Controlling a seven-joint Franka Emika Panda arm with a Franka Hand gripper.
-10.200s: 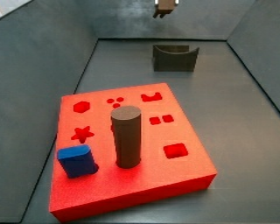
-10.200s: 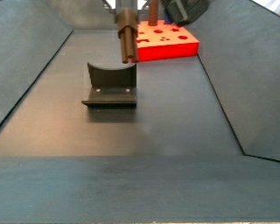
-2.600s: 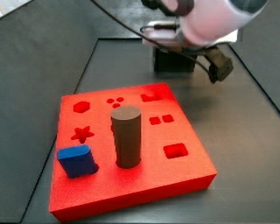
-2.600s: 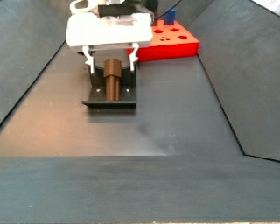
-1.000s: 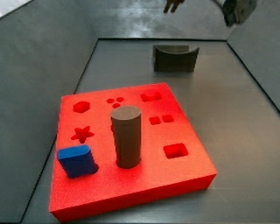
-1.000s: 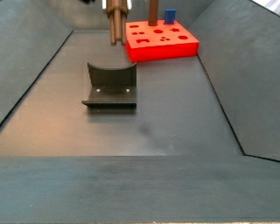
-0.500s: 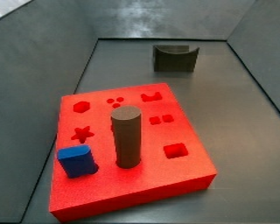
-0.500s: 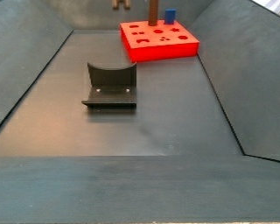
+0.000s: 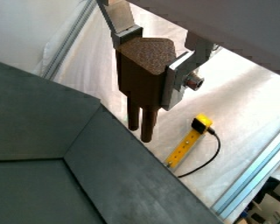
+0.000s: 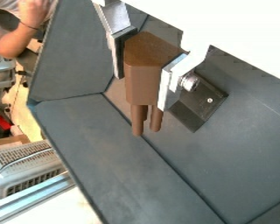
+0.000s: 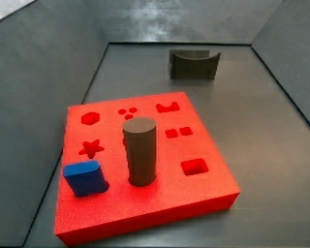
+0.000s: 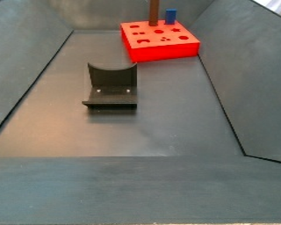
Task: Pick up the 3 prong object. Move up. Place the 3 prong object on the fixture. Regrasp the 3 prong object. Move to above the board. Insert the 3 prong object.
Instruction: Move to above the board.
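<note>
- While the gripper [image 9: 149, 66], out of both side views, stays clamped on the 3 prong object [image 9: 143, 83], prongs hanging below the fingers [image 9: 178, 79], any tilt in that hold risks jamming at the board [image 11: 144, 208].
- Misalignment risk: cylinder [image 11: 140, 152] and blue block [image 11: 82, 178] crowd the cut-outs.
- Surface: dark grey floor [image 12: 143, 123], sloped walls; fixture [image 12: 110, 86] empty.

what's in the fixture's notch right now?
Nothing. The fixture sits bare in both side views, its notch unoccupied. The 3 prong object is shut in the gripper, seen only in the wrist views. The fixture's rear face is hidden.
</note>
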